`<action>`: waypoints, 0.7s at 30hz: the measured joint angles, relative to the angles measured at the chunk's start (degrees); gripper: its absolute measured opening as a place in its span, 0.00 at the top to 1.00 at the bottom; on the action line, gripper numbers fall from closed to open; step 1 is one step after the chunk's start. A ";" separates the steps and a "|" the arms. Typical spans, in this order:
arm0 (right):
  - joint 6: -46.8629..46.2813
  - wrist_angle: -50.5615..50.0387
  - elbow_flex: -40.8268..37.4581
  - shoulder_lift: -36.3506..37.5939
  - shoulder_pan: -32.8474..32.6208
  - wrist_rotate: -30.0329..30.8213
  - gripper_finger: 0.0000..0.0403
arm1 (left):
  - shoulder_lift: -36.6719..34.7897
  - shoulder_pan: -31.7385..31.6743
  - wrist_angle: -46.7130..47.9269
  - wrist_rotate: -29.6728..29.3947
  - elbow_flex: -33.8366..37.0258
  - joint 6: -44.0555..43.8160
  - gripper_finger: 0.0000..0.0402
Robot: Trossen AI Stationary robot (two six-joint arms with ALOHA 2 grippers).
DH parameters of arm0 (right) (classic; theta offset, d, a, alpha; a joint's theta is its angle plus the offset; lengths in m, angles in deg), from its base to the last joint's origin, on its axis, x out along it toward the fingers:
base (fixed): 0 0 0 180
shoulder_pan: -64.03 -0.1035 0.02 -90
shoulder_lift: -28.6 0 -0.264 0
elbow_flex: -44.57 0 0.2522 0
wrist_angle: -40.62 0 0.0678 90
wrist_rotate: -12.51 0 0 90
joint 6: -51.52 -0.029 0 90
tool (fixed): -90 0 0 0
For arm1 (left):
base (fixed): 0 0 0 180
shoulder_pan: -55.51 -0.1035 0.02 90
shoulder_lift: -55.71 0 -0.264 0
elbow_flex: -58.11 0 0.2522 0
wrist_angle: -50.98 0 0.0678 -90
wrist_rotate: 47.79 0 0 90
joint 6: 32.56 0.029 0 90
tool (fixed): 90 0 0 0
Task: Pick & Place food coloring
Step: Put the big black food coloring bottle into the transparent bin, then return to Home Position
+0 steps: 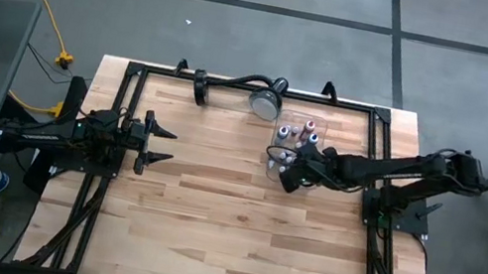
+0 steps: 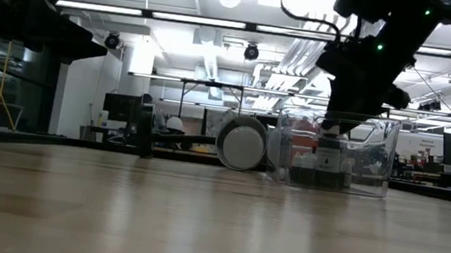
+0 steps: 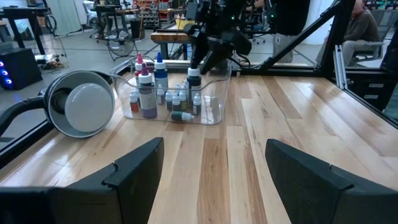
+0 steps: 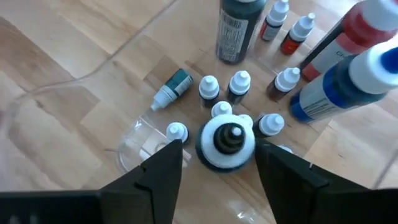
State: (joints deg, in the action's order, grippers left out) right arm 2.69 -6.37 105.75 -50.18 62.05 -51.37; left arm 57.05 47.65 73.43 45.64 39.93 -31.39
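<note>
One capped food coloring bottle (image 4: 226, 139) between right end effector (image 4: 217, 163) fingers, inside tray (image 4: 134, 146).

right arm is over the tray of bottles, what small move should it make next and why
Probably close the right hand on the bottle with the white cap. In the right wrist view that cap sits between the open fingers, inside the clear tray among the small dropper bottles. The fit looks tight, so close slowly, then lift straight up. The left hand waits open, far from the tray.
</note>
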 joint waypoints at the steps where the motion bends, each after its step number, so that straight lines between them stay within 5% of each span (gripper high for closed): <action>1: 0.02 -0.67 0.00 0.60 0.00 0.23 0.51 | 0.00 0.00 -0.01 -0.02 -0.01 -0.02 0.31; 21: 7.16 -7.47 0.02 20.48 -0.07 -1.86 0.43 | 0.00 0.00 0.00 -0.01 0.00 -0.01 0.31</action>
State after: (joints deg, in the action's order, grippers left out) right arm 9.85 -13.83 105.78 -29.71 61.98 -53.24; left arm 57.05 47.65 73.43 45.63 39.94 -31.39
